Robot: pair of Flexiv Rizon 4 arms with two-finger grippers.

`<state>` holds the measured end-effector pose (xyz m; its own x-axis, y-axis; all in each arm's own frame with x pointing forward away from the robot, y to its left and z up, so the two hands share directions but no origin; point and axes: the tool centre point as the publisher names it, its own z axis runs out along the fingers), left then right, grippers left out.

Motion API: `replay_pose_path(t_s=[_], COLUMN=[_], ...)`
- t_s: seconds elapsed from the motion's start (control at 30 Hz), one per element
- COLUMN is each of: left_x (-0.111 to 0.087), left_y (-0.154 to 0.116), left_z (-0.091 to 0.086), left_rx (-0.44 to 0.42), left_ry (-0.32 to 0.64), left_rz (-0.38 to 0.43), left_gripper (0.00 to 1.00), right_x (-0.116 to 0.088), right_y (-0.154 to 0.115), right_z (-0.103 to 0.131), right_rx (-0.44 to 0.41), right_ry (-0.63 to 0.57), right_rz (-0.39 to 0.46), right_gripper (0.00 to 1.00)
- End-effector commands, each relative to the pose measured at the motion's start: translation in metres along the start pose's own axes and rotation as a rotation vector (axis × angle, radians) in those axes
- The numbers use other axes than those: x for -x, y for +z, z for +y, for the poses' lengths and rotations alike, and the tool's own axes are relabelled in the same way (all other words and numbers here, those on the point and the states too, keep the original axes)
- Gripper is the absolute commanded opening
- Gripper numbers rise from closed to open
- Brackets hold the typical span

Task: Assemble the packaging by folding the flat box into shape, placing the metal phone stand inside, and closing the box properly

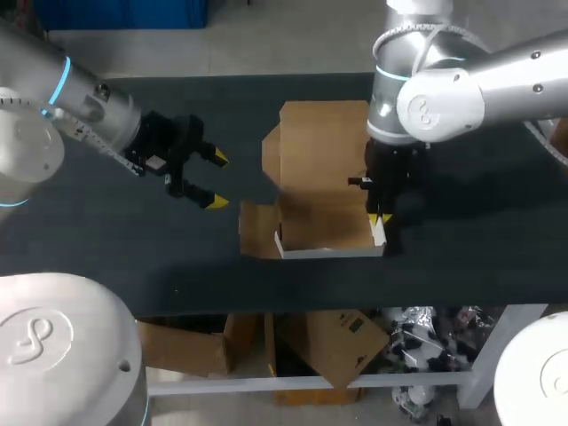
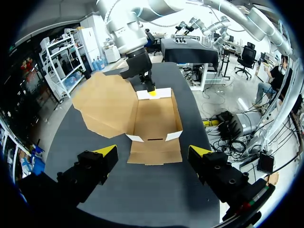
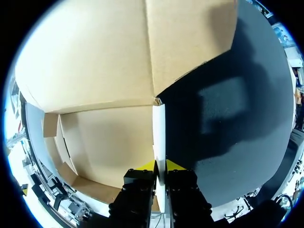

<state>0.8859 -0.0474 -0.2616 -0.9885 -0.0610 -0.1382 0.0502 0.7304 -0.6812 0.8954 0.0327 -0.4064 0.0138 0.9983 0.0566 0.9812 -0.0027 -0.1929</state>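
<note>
The brown cardboard box (image 1: 324,224) stands open-topped in the middle of the table, its lid (image 1: 324,133) raised behind it and a flap (image 1: 257,229) spread at its left. My right gripper (image 1: 380,216) comes down on the box's right side wall (image 3: 159,128), and in the right wrist view both fingers press that white-edged wall from two sides, shut on it (image 3: 160,166). My left gripper (image 1: 216,180) hovers open left of the box. In its own view the box (image 2: 154,114) lies ahead of its spread fingers (image 2: 153,152). The box interior (image 3: 111,142) looks bare; no phone stand shows.
The black table (image 1: 461,257) stretches wide to the right and left of the box. Its front edge (image 1: 355,306) runs a short way in front of the box. My right arm (image 2: 135,42) rises over the box's far side.
</note>
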Motion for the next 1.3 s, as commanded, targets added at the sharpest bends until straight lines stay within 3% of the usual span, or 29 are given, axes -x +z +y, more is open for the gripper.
replay_pose_path(t_s=[0.03, 0.2, 1.3], left_x=[0.0000, 0.0000, 0.0000], left_y=[-0.0009, -0.0009, -0.0009], left_z=[-0.0005, -0.0005, -0.0005], left_rx=[0.003, 0.003, 0.003], left_ry=[0.000, 0.000, 0.000], left_rz=[0.002, 0.002, 0.002], left_gripper=[1.00, 1.00, 1.00], right_x=[0.0026, 0.0033, 0.0062], right_y=[0.0030, 0.0035, 0.0111], right_z=[-0.0085, -0.0095, -0.0027], right_rx=[0.057, 0.098, 0.163], right_ry=[0.008, 0.010, 0.122], right_rz=[0.003, 0.008, -0.056], right_gripper=[0.13, 0.13, 0.17])
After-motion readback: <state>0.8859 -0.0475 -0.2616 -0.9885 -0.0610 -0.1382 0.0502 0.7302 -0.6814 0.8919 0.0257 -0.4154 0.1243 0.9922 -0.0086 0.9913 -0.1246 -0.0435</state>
